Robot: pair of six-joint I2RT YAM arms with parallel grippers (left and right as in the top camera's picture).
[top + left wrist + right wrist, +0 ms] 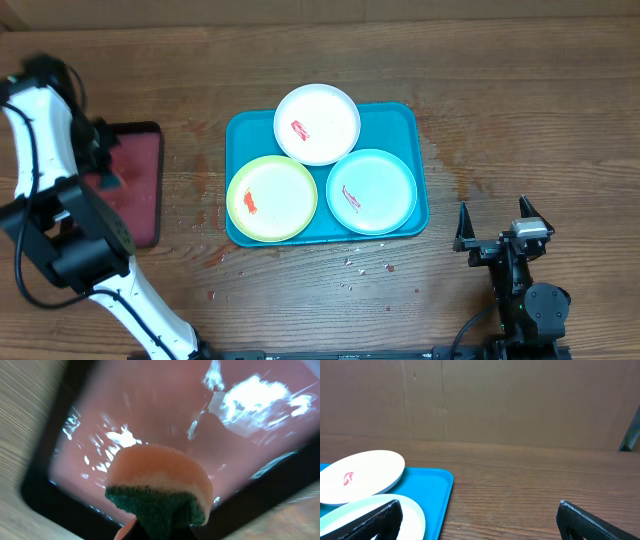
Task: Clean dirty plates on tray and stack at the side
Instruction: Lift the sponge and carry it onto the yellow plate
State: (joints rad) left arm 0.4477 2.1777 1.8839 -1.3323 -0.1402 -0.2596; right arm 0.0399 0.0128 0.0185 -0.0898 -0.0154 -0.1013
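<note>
Closest to the left wrist lens, a sponge (157,492), orange foam over a green scouring pad, is pinched in the left gripper (106,172), whose jaws are judged closed on it. Behind it a glistening pinkish-red tray (165,405) is seen. The right gripper (480,527) is spread wide with nothing between its fingers, near the turquoise tray (405,125). All three plates are carried on that tray: the yellow-green plate (272,198) at its left end, the mint plate (372,190) at its right, and the white plate (317,123) reaching over the far rim. Each is marked by a red smear (250,203). None is stacked on the tabletop (520,100) yet. The sponge is best brought to the yellow-green plate, the closest one, and pressed flat on its smear while the plate is steadied by the right gripper.
</note>
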